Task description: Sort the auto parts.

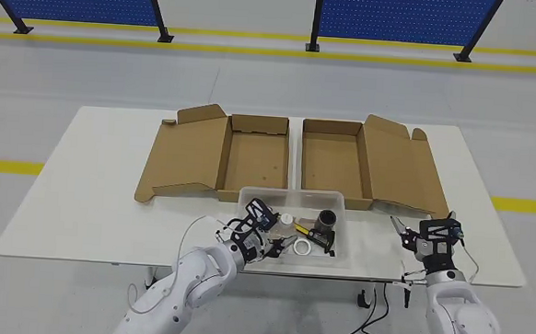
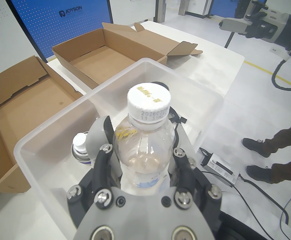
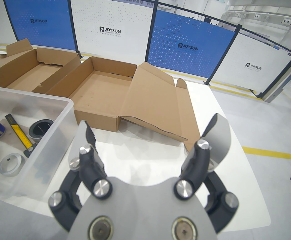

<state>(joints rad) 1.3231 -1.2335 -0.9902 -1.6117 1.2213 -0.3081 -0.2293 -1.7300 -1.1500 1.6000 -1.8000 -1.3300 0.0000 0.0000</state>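
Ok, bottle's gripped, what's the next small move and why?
Probably lift the clear white-capped plastic bottle straight up: the left end effector is shut on it inside the translucent plastic bin, with the open brown cardboard boxes beyond.

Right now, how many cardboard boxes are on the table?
2. The left box and the right box lie side by side, lids open, just behind the clear bin. None seems hidden.

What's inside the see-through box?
A yellow ruler-like gauge, a silver ring, a dark round part and a white-capped can sit in the clear box. The left gripper holds a bottle there, covering whatever lies beneath it.
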